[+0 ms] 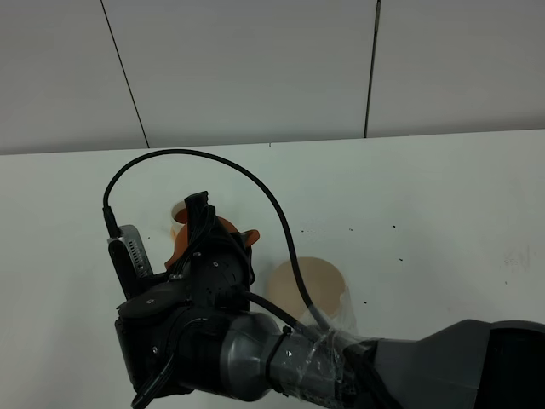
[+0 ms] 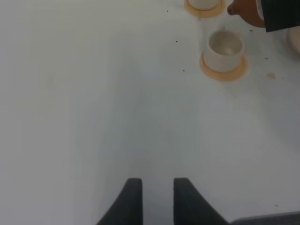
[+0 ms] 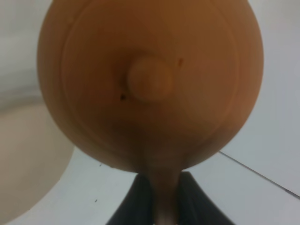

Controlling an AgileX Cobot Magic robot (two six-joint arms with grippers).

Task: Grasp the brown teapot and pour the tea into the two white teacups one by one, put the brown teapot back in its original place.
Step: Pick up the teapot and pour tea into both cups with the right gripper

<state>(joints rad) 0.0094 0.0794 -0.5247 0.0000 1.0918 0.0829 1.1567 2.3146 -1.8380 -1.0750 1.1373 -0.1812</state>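
Cable (image 1: 180, 152) arcs in a black loop over the right arm's wrist, and that arm's bulk hides much of the table (image 2: 93, 93); only part of one white teacup (image 1: 180, 210) peeps out just beyond the right gripper (image 1: 209, 234). The arm reaches in low from the right and across the middle. Its gripper is clamped tight on the loop handle of the brown teapot (image 3: 150, 79), lifted clear of the beige disc (image 1: 306, 281), which lies bare beside and behind the fingers. The left gripper (image 2: 158, 197) hovers over bare table, narrowly parted and empty. Well ahead of it stand the nearer teacup (image 2: 226, 47) and the farther teacup (image 2: 202, 3) on orange coasters (image 2: 224, 72), with the teapot's spout close by the farther one.
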